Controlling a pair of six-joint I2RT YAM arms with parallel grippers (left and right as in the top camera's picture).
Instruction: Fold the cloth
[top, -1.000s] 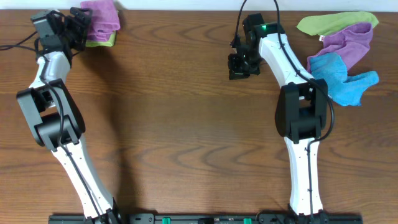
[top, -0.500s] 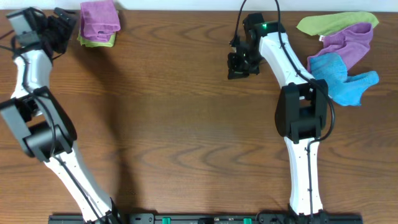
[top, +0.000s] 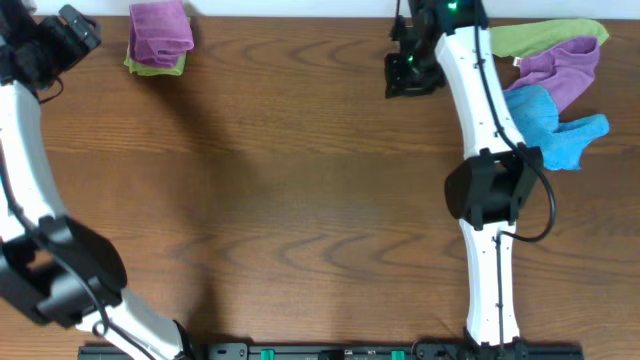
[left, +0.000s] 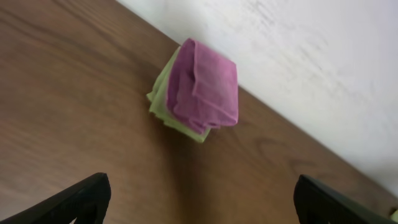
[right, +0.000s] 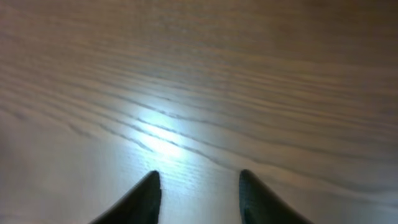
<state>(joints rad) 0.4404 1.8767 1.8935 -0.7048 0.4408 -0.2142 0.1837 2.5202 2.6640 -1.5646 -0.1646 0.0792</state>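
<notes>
Up at the eleven o'clock corner of the table sits a neat stack: a folded purple cloth lying on top of a folded green cloth, whose edge peeks out at its six o'clock side. The left gripper hangs apart from the stack, at its nine o'clock, touching neither cloth. From its wrist camera the two black fingers stand spread wide at the bottom corners, with nothing between them but wood; the stack lies ahead at twelve o'clock, close to the white wall.

Over at one o'clock is the untidy heap: a loose green cloth at the back, a loose purple cloth draped across it, and a blue cloth crumpled at the six o'clock end. The right gripper is at nine o'clock of that heap, clear of it, pointing down at bare wood. Its own camera shows the fingertips parted by a moderate gap, empty, over a shiny patch of tabletop.
</notes>
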